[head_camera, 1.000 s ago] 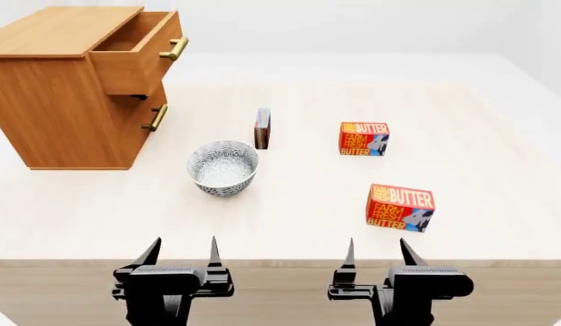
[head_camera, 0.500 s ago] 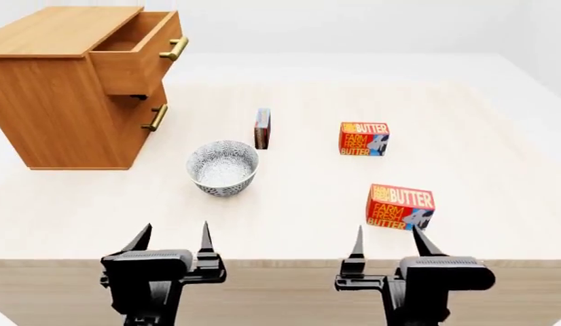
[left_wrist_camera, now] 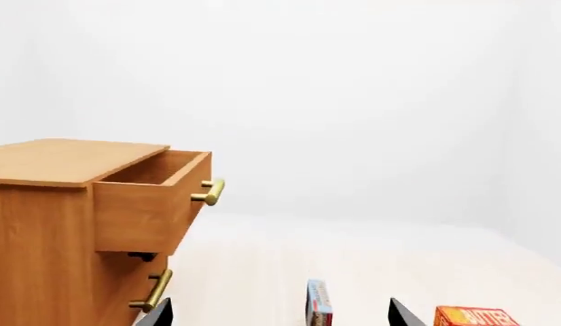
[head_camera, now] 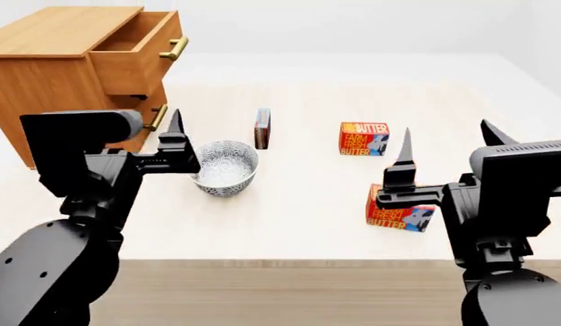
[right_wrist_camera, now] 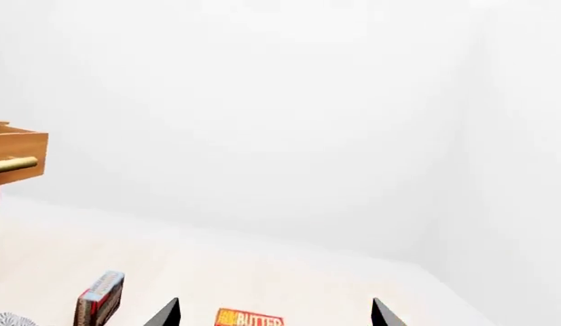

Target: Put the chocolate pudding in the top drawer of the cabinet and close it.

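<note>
From the head camera, we've just swung both arms up off the near edge of the bench (head_camera: pixel 290 231): a second ago they sat low at the front, now they're raised and reaching over it, so we'd guess we're lining up for the grab. Our left hand (head_camera: pixel 152 139) and right hand (head_camera: pixel 448 146) are both spread wide and holding nothing. The chocolate pudding (head_camera: pixel 262 128) stands on edge, ahead of the left hand and off to its right, past the patterned bowl (head_camera: pixel 224 167). The top drawer (head_camera: pixel 136 49) of the cabinet (head_camera: pixel 54 102) is already pulled out, so only the pick, drop and push remain. Left wrist cam shows the same open top drawer as the head view, from a different angle, off to the left. Right wrist cam catches the chocolate pudding (right_wrist_camera: pixel 101 297) and a butter box (right_wrist_camera: pixel 248 318), plus just the drawer's corner.
</note>
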